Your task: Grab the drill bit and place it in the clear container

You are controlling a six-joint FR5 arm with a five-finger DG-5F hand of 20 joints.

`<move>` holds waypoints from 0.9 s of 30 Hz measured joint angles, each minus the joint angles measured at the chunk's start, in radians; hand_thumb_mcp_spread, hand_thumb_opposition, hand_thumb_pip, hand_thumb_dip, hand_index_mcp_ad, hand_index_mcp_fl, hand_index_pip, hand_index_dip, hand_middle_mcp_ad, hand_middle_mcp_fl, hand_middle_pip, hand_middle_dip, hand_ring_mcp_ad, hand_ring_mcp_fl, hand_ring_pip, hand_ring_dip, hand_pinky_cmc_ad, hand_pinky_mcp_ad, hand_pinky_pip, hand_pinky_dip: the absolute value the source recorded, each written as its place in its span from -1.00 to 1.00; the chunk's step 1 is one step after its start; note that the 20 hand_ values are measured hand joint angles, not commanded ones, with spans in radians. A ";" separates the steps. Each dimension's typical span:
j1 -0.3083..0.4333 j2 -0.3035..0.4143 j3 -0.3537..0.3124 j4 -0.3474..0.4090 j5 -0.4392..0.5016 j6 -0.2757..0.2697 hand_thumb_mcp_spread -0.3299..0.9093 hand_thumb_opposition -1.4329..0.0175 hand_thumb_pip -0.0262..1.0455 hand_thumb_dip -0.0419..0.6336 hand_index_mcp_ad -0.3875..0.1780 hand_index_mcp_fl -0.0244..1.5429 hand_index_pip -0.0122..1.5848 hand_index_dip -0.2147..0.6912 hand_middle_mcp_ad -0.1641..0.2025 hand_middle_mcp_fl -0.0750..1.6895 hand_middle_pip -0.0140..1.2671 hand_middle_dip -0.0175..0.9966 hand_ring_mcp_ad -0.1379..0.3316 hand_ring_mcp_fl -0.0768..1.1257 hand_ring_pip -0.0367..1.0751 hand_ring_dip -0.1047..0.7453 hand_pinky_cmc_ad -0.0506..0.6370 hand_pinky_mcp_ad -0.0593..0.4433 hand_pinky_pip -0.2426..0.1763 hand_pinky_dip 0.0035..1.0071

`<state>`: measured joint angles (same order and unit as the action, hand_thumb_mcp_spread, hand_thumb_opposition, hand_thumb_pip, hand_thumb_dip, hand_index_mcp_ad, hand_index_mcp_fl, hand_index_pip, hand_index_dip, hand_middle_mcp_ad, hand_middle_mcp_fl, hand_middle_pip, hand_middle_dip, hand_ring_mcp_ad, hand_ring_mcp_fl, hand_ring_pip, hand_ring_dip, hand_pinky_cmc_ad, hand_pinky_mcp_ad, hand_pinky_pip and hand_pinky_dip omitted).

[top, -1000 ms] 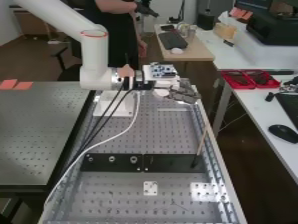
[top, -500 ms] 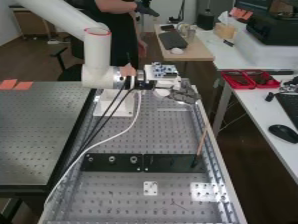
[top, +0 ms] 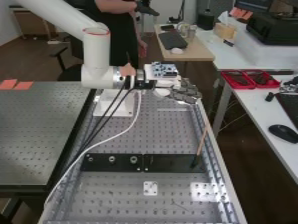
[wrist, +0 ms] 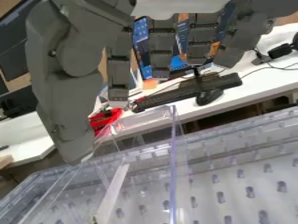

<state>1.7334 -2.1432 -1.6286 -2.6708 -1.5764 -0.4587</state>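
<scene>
One hand point(top: 183, 94) is over one clear container point(wrist: 174, 165) on the bench point(top: 166, 137); the fingers point(wrist: 160, 52) are relaxed and nearly straight, released. The container is colourless and see-through, with thin straight walls catching pale glints. Toward the bench's near end from the container are two dark plates point(top: 174, 163), one slender tan stick point(top: 201, 142) with a dark end, and one small white plate point(top: 150, 188).

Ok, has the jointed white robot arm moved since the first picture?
Yes, the arm shifted slightly toward the high view's right against the silver perforated metal bench.
</scene>
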 joint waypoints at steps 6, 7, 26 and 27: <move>-0.001 0.003 -0.002 0.004 0.001 0.005 0.42 -0.16 -0.34 -0.17 -0.27 -0.41 -0.58 0.17 0.26 -0.74 -0.78 -0.59 0.27 -0.87 -0.75 -0.66 0.01 0.03 -0.21 -0.62; -0.001 0.003 -0.003 0.005 0.002 0.005 0.42 -0.14 -0.34 -0.18 -0.27 -0.41 -0.58 0.17 0.26 -0.74 -0.78 -0.59 0.27 -0.87 -0.75 -0.66 0.02 0.03 -0.21 -0.62; -0.003 0.009 -0.008 0.013 0.006 0.012 0.41 -0.14 -0.34 -0.17 -0.27 -0.36 -0.61 0.17 0.26 -0.74 -0.78 -0.59 0.20 -0.86 -0.75 -0.66 0.02 0.03 -0.21 -0.62; -0.003 0.009 -0.009 0.014 0.006 0.014 0.41 -0.14 -0.34 -0.17 -0.26 -0.37 -0.62 0.17 0.26 -0.74 -0.78 -0.59 0.20 -0.86 -0.75 -0.66 0.02 0.03 -0.21 -0.62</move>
<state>1.7301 -2.1339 -1.6372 -2.6571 -1.5703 -0.4451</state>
